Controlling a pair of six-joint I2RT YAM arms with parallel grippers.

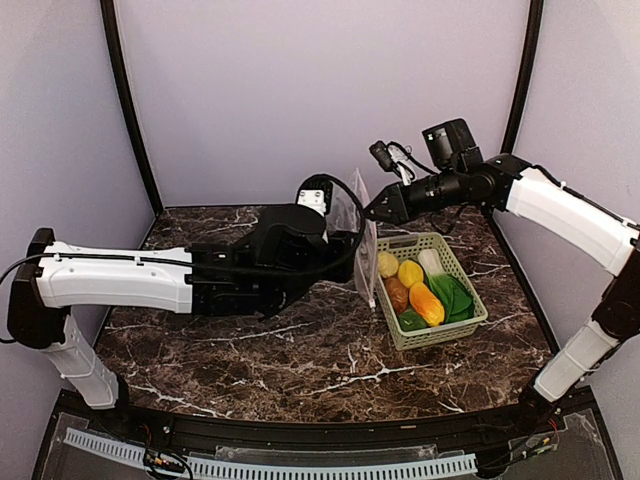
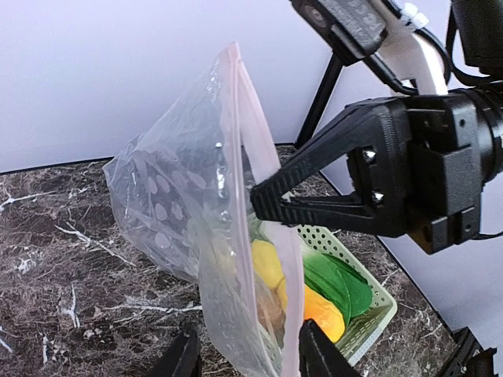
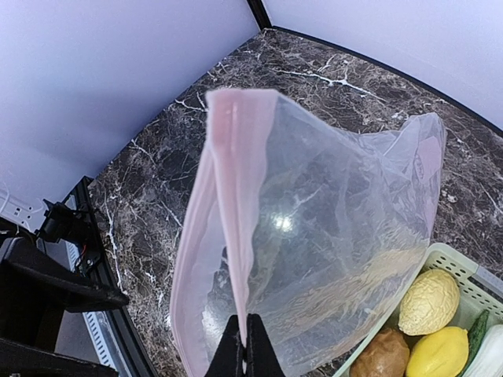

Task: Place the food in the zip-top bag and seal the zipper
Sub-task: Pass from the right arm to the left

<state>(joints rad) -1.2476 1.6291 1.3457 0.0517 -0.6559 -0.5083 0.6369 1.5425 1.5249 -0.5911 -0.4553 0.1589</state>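
Note:
The clear dotted zip-top bag hangs upright off the table between both arms, left of the basket. My right gripper is shut on its pinkish zipper edge; in the left wrist view it pinches that strip from the right. My left gripper is open, one finger on each side of the bag's lower mouth. The mouth gapes slightly. The food lies in the basket: lemons, orange piece, potato, green pepper, bok choy. I see none inside the bag.
The light-green lattice basket stands on the marble table right of centre, under my right arm. The left arm reaches high over the table's middle. Purple walls and black posts enclose the back and sides.

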